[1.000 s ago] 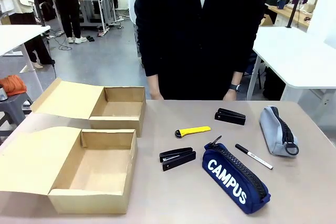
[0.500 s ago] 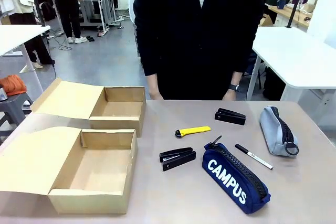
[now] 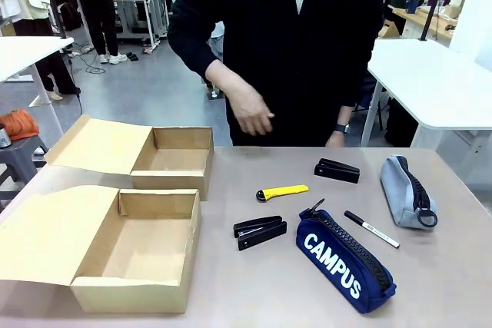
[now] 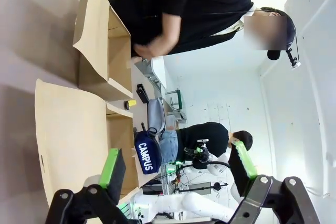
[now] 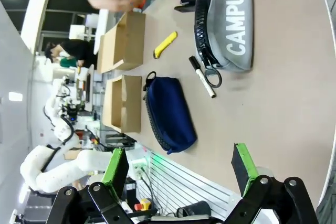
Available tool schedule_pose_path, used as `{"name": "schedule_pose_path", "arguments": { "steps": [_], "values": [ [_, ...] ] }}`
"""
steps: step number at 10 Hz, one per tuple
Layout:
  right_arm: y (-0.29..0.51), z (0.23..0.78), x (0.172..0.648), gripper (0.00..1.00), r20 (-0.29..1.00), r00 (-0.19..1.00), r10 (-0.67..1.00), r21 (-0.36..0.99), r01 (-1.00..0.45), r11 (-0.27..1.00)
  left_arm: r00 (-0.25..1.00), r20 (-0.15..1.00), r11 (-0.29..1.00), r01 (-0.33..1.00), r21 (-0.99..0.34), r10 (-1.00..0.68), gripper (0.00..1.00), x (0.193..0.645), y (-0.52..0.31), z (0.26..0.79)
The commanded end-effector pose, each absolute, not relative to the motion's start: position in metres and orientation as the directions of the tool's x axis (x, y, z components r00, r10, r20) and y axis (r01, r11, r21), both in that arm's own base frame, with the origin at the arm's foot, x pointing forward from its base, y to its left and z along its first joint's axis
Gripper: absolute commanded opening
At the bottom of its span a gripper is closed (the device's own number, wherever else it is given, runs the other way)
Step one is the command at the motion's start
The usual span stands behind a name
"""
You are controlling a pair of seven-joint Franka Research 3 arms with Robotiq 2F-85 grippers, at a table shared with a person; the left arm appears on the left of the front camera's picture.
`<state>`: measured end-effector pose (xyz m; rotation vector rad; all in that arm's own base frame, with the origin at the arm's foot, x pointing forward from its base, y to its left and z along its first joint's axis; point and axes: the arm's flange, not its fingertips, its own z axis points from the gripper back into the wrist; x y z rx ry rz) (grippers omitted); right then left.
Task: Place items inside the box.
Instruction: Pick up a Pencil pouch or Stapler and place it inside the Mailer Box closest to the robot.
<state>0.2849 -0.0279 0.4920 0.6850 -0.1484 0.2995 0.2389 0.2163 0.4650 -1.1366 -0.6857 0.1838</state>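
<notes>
A rigid open cardboard box [image 3: 131,297] is seen lower left, a soft navy pouch [image 3: 346,260] lower right. The left gripper [image 4: 177,163] and right gripper [image 5: 179,163] are held spread.

Even, bright indoor light; soft shadows under the boxes [image 3: 142,255]; the person's raised hand [image 3: 250,109] slightly blurred; wrist views bend at edges.

Tan-grey table [image 3: 254,289]. Near box [image 3: 131,297] & far box [image 3: 169,180]: plain brown cardboard. Navy pouch [image 3: 346,261], white "CAMPUS" lettering, blk zip. Grey pouch [image 3: 400,186], pale, blk zip; white "CAMPUS" in right wrist view. Utility knife [image 3: 283,191] yellow, blk at one end. Near stapler [image 3: 260,232] & far stapler [image 3: 337,170]: blk. Marker pen [image 3: 371,229]: blk cap, white barrel. Person's top [image 3: 307,51] blk. Left gripper [image 4: 176,163] & right gripper [image 5: 178,161]: blk w/ bright green pads.
</notes>
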Motion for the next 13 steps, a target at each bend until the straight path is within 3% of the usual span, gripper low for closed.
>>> {"name": "schedule_pose_path", "arguments": {
  "steps": [1, 2, 3, 4, 5, 7, 8, 9, 13],
  "values": [
    [-0.002, 0.463, 0.24, 1.0, 0.278, 0.22, 0.935, 0.112, -0.974, 0.196, 0.771, 0.433, 0.424, 0.235, -0.875, 0.466, 1.0, 0.24, 0.218, 0.467],
    [-0.028, 0.492, 0.285, 1.0, 0.232, 0.947, 0.223, 0.599, -0.32, 0.734, 0.771, 0.433, 0.424, 0.235, -0.875, 0.466, 1.0, 0.24, 0.218, 0.467],
    [-0.028, 0.492, 0.285, 1.0, 0.232, 0.947, 0.223, 0.599, -0.32, 0.734, 0.771, 0.433, 0.424, 0.235, -0.875, 0.466, 1.0, 0.24, 0.218, 0.467],
    [0.0, 0.496, 0.275, 1.0, 0.218, 0.898, 0.383, 0.539, -0.438, 0.719, 0.771, 0.433, 0.424, 0.235, -0.875, 0.466, 1.0, 0.24, 0.218, 0.467],
    [0.008, 0.493, 0.279, 1.0, 0.258, 0.782, 0.567, 0.544, -0.603, 0.584, 0.771, 0.433, 0.424, 0.235, -0.875, 0.466, 1.0, 0.24, 0.218, 0.467],
    [-0.017, 0.502, 0.275, 1.0, 0.337, 0.762, 0.553, 0.657, -0.611, 0.442, 0.771, 0.433, 0.424, 0.235, -0.875, 0.466, 1.0, 0.24, 0.218, 0.467],
    [-0.059, 0.51, 0.261, 1.0, 0.456, 0.78, 0.427, 0.726, -0.605, 0.329, 0.771, 0.433, 0.424, 0.235, -0.875, 0.466, 1.0, 0.24, 0.218, 0.467],
    [-0.102, 0.51, 0.242, 1.0, 0.475, 0.853, 0.216, 0.742, -0.521, 0.422, 0.771, 0.433, 0.424, 0.235, -0.875, 0.466, 1.0, 0.24, 0.218, 0.467],
    [-0.202, 0.502, 0.151, 1.0, 0.672, 0.727, -0.144, 0.684, -0.535, 0.496, 0.771, 0.433, 0.424, 0.235, -0.875, 0.466, 1.0, 0.24, 0.218, 0.467]
  ]
}}
